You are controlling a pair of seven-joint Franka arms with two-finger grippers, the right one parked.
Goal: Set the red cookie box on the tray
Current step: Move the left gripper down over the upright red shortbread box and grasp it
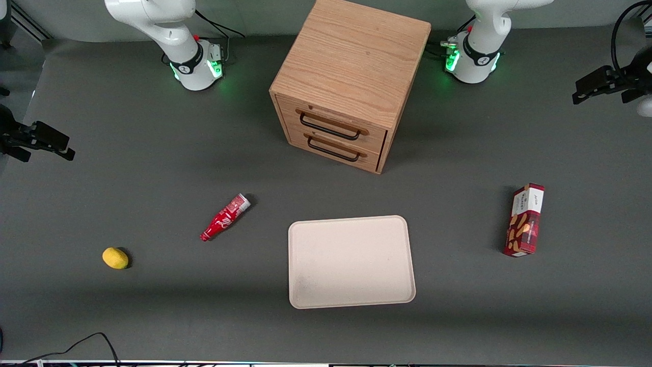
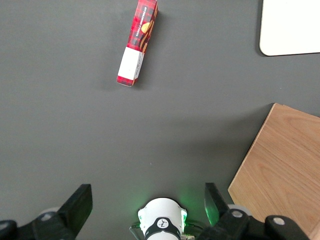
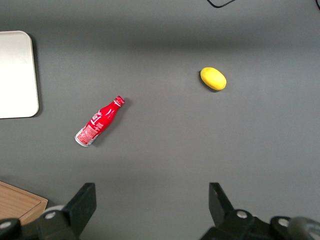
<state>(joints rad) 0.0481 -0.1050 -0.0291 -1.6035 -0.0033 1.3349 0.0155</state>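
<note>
My fingers [image 2: 77,202] are spread wide apart with nothing between them: two dark, blunt, wedge-shaped pads, and between them in the wrist view I see only the arm's white base with its green glow and bare grey surface [image 2: 75,125]. The working arm is folded back high near the working arm's end of the surface, its black fingers [image 1: 593,84] pointing inward above the matte grey, touching nothing.

The red cookie box [image 1: 524,220] is a long narrow carton, dark red with a plaid-like print, tan cookie pictures along its face and a white panel at the end farther from the front camera. It lies flat on the surface, well apart from everything else, toward the working arm's end. In the wrist view the same carton [image 2: 137,42] shows its white panel at the end nearer my fingers.

The tray [image 1: 351,261] is flat, beige, faintly speckled, rectangular with rounded corners and a low rim, and it carries nothing. It sits in front of the wooden drawer cabinet [image 1: 351,76], an oak-grained box with two drawers and dark loop handles. Toward the parked arm's end lie a small glossy red bottle [image 1: 224,217] on its side and a smooth yellow lemon [image 1: 115,258]
</note>
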